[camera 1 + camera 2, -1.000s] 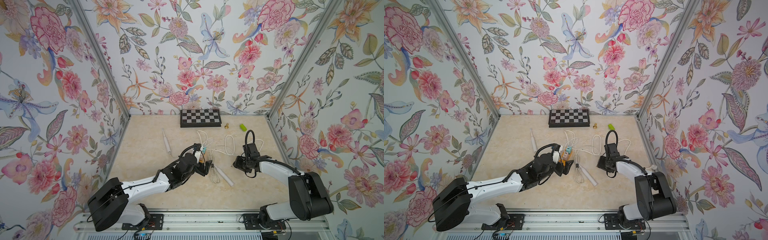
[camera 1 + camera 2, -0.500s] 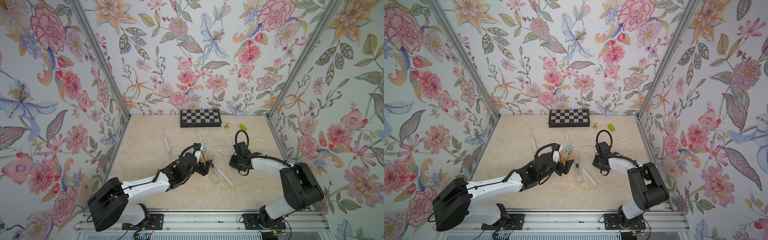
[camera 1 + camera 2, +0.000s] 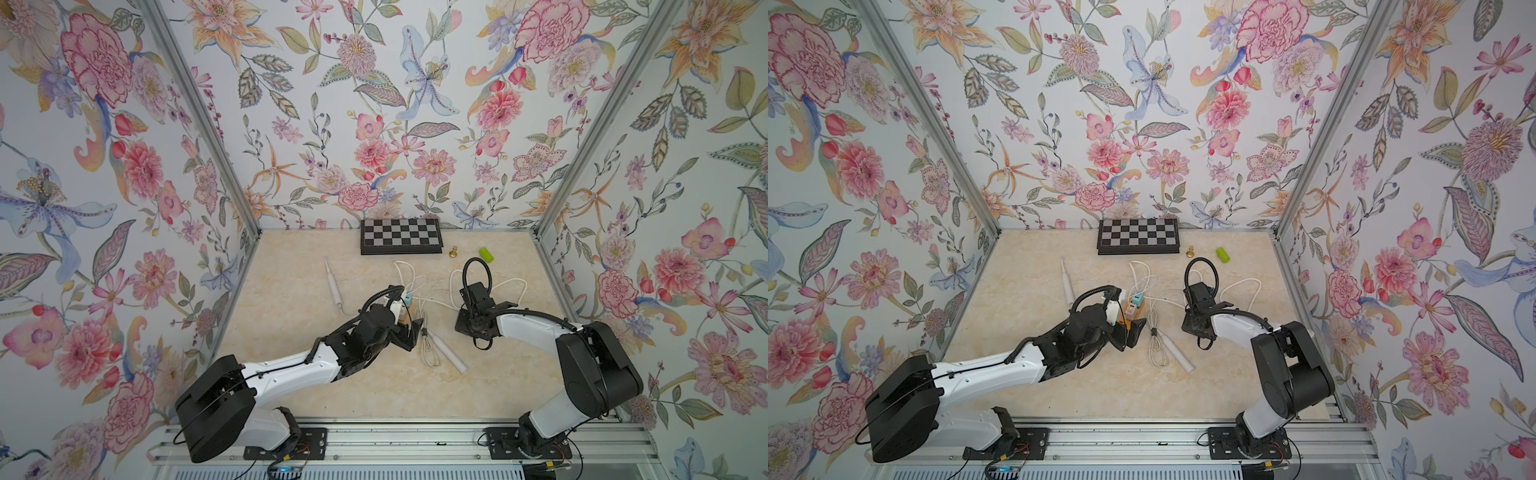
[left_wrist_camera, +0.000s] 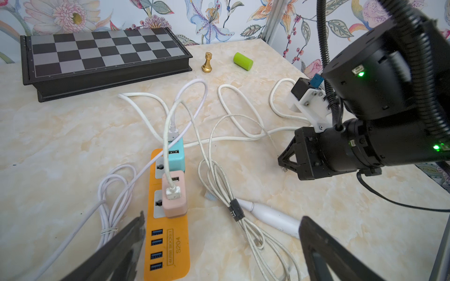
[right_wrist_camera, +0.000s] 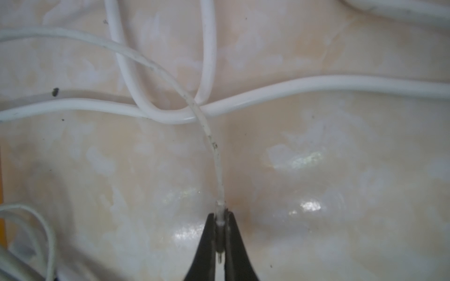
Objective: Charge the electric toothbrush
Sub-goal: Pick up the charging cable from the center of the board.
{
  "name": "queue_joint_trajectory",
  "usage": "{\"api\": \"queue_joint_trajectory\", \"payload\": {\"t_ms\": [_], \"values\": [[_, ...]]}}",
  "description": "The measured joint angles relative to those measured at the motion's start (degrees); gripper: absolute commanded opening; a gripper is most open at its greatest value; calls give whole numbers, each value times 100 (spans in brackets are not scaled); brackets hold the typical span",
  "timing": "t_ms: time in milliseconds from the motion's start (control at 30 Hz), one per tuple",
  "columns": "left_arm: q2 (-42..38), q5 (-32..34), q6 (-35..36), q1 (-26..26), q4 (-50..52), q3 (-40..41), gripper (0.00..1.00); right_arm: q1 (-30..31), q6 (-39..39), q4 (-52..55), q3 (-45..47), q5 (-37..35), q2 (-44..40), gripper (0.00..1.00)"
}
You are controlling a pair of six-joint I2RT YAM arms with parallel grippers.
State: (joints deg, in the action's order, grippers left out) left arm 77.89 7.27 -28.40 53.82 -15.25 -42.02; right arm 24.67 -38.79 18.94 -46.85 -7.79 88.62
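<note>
One charging plug [image 5: 220, 209] | clamped inside right end effector [image 5: 220, 217]

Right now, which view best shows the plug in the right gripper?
Right wrist: the plug sits pinched in the shut right gripper, close up. Left wrist barely shows it; in both top views the gripper hides it.
</note>
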Motion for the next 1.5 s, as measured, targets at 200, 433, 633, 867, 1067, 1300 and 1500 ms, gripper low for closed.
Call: {"api": "queue_joint_trajectory", "payload": {"t_ms": [200, 433, 633, 867, 1067, 1300, 1500], "values": [[-229, 133, 1084, 0, -157, -107, 99, 9, 741, 498, -92, 195, -1591, 0], [-321, 44, 2745, -2, -826, -221, 92, -149, 1773, 1447, -1102, 1451, -2660, 0], [-37, -280, 3995, -2, -1475, -507, 91, -195, 2374, 2312, -2009, 2870, -2677, 0], [433, -629, 5027, -2, -2024, -717, 85, -264, 2599, 2852, -2378, 3921, -2664, 0], [782, -887, 5438, -2, -2363, -876, 72, -302, 2614, 3027, -2468, 4306, -2564, 0], [1047, -1217, 5613, -7, -2468, -1069, 49, -363, 2608, 3086, -2520, 4487, -2507, 0], [1091, -1502, 5657, -7, -2463, -1200, 20, -476, 2594, 3095, -2520, 4577, -2507, 0]]}}
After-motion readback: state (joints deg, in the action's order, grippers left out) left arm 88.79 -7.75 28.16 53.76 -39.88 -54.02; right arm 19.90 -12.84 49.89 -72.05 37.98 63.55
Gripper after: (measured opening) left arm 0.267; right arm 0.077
